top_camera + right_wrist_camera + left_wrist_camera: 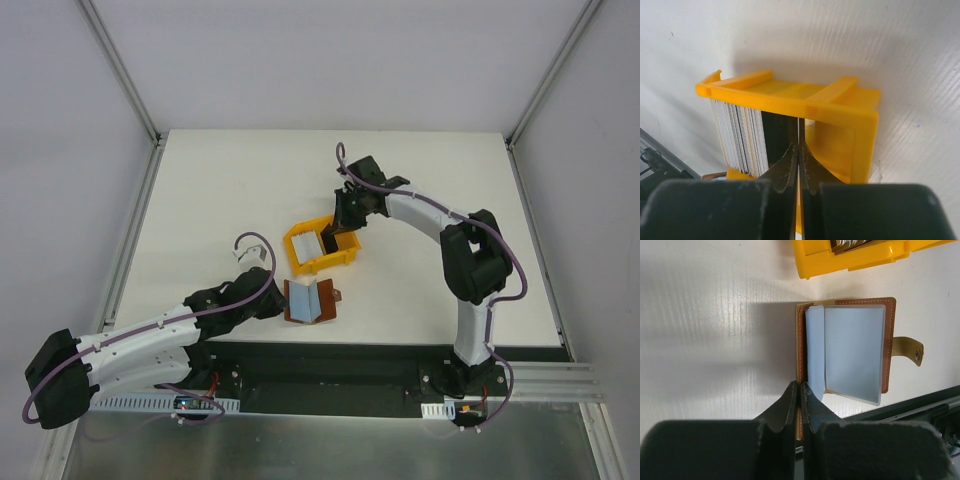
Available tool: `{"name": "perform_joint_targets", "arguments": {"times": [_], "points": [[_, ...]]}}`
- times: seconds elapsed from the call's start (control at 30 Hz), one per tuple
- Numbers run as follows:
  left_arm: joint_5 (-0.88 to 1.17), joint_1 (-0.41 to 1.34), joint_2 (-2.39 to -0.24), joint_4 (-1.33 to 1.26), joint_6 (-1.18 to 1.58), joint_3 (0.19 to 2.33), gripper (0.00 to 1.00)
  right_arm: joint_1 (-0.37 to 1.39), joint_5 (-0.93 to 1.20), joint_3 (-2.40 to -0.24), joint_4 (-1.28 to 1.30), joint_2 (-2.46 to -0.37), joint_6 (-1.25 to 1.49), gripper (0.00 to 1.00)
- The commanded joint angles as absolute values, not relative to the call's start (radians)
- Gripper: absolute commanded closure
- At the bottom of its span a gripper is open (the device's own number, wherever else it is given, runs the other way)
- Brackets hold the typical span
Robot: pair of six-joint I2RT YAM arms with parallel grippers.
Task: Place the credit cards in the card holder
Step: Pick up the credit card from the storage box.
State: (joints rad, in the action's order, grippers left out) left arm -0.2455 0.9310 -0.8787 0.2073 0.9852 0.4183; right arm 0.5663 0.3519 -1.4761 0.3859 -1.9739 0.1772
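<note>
The card holder [310,301] lies open near the table's front edge, brown leather with grey sleeves [855,352] and a snap tab [910,350]. My left gripper [800,385] is shut on the edge of its brown cover, pinching the leather between the fingertips. The credit cards [737,135] stand upright in a stack inside a yellow bin [790,100]. Down in that bin, my right gripper [798,145] is shut on one thin card [798,127], seen edge-on and standing apart from the stack. From above, the right gripper [330,238] reaches into the bin.
The yellow bin [346,258] sits just behind the card holder, near the table's middle. A dark rail [920,405] runs along the table's front edge close to the wallet. White table surface lies all around.
</note>
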Motion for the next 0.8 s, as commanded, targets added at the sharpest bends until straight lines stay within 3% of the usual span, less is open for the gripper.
{"name": "perform_joint_targets", "arguments": {"times": [0.0,0.43,0.77], "points": [[-0.265,0.94,-0.88,0.212,0.983,0.445,1.0,0.569,0.276,-1.554,0.439,-1.933,0.126,1.0],[-0.256,0.942,-0.877,0.212,1.003,0.425,1.0,0.568,0.241,-1.545,0.479,-1.727,0.067,1.0],[-0.261,0.94,-0.847,0.212,1.028,0.403,1.0,0.638,0.308,-1.192,0.283,-1.396,0.267,1.0]]}}
